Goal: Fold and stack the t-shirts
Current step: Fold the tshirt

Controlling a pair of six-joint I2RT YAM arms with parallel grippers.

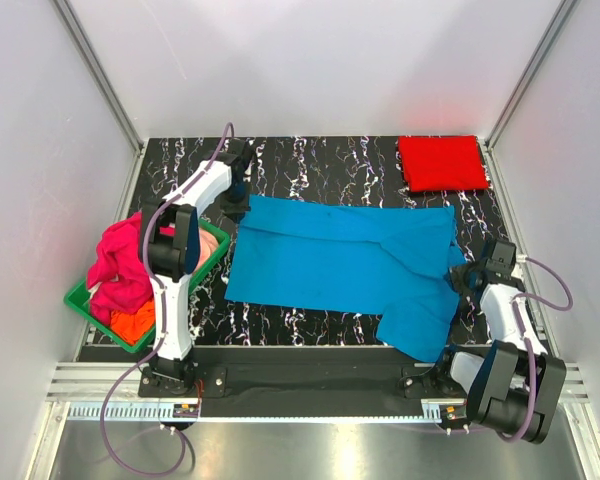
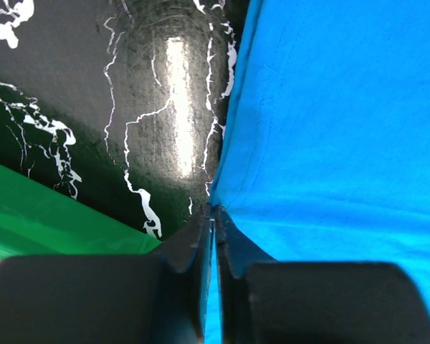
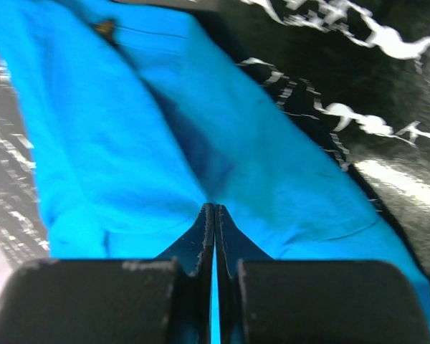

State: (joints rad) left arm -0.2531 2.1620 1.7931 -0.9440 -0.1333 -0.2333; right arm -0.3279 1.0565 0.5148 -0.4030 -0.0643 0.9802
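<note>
A bright blue t-shirt (image 1: pixel 340 260) lies spread across the black marbled table, one part hanging over the front edge. My left gripper (image 1: pixel 236 196) is shut on its far left corner; the left wrist view shows the cloth (image 2: pixel 330 129) pinched between the jaws (image 2: pixel 213 215). My right gripper (image 1: pixel 464 276) is shut on the shirt's right edge; the right wrist view shows blue cloth (image 3: pixel 129 143) bunched at the closed jaws (image 3: pixel 213 209). A red t-shirt (image 1: pixel 442 162) lies folded at the far right corner. Magenta-pink (image 1: pixel 120 265) and orange (image 1: pixel 135 322) shirts fill the green basket (image 1: pixel 80 300).
The green basket stands at the table's left edge, close to the left arm; its rim shows in the left wrist view (image 2: pixel 50 215). White walls enclose the table on three sides. A metal rail (image 1: pixel 300 385) runs along the front edge.
</note>
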